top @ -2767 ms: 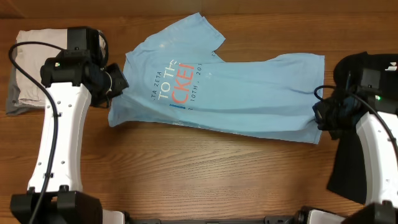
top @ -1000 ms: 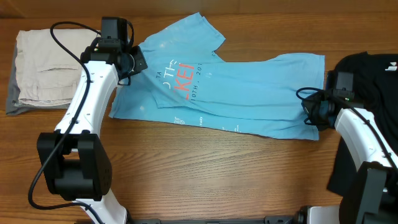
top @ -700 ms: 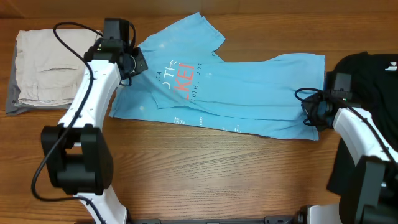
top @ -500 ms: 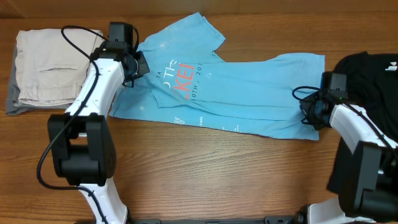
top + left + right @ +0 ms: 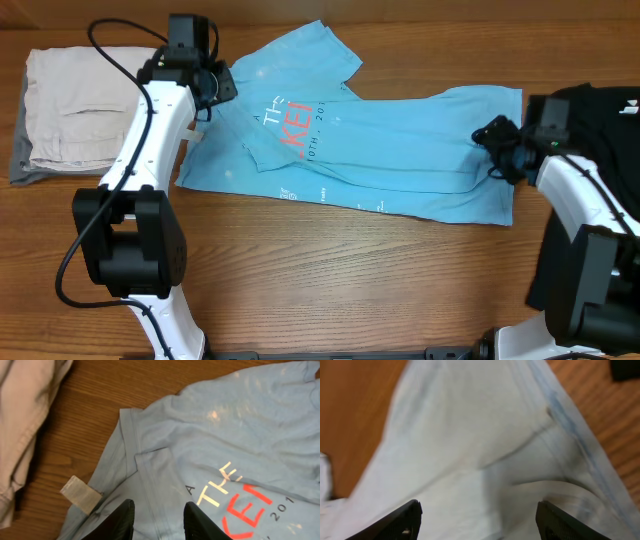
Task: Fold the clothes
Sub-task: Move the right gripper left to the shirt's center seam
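The clothes, a light blue T-shirt (image 5: 400, 150) with white and red lettering, lie folded lengthwise across the middle of the table. My left gripper (image 5: 222, 85) hovers over the shirt's upper left edge. In the left wrist view this gripper (image 5: 159, 522) is open, with the shirt (image 5: 240, 435) and its folded hem below and nothing between the fingers. My right gripper (image 5: 487, 133) is over the shirt's right end. From the right wrist it (image 5: 480, 522) stands wide open above the pale fabric (image 5: 470, 435), holding nothing.
A folded beige garment (image 5: 75, 110) lies at the far left, also seen from the left wrist (image 5: 25, 410). A black garment (image 5: 600, 110) lies at the far right. A small beige label (image 5: 80, 494) sticks out at the shirt's left edge.
Both grippers have opened and let go of the shirt. The left one has moved down and away; the right one has come down and shifted toward the far side.
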